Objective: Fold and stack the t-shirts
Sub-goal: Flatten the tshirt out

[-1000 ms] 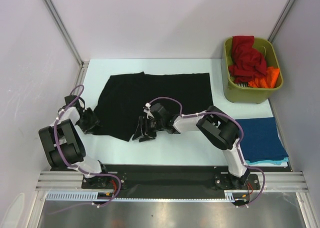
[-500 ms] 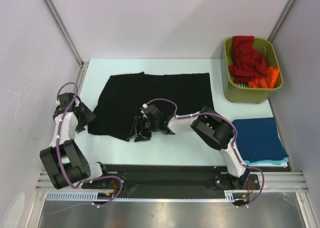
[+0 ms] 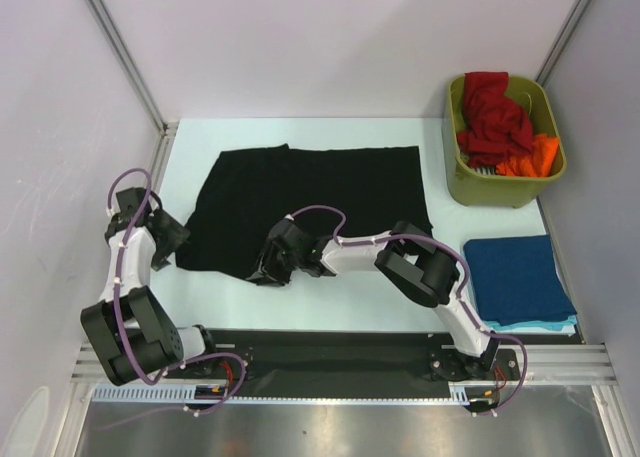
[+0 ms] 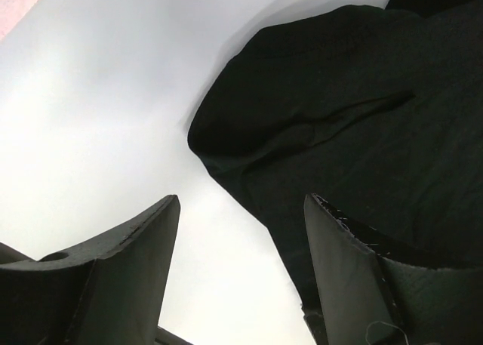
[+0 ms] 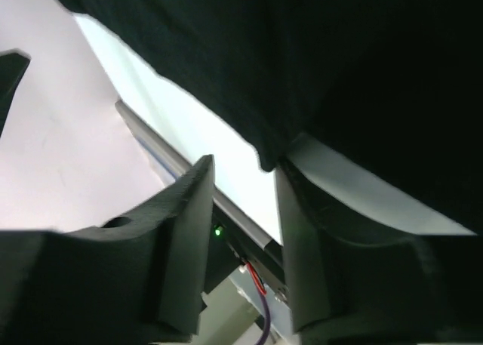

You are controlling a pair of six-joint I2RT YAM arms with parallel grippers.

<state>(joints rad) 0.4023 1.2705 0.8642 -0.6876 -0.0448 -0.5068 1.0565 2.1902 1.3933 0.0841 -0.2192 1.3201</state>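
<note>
Now, step in hand: taking up the near edge of the black t-shirt (image 3: 310, 192) for a first fold, as I judge it.
Black t-shirt: spread flat on the table (image 3: 330, 312), left of centre and only narrowly apart from the bin.
Left gripper (image 4: 241, 209): jaws wide apart, holding nothing. It hovers just beside the shirt's near-left corner, with bare table between its fingers.
Right gripper (image 5: 243, 167): at the near hem, jaws narrowly apart with the cloth's edge at their tips. The wrist view is too dark there to tell whether the cloth is pinched.
Finished pile: a folded dark blue shirt (image 3: 520, 277) on a teal one (image 3: 530, 327), at the near right.
Waiting: a red shirt (image 3: 495, 112) and an orange shirt (image 3: 530, 157) in the olive bin (image 3: 500, 187).
Doing it well: the left gripper should slide in low so one finger goes under the corner before closing. Both grippers should take the same hem line, then lift together and evenly.
Risk: a one-sided pull would probably drag or bunch the shirt.
</note>
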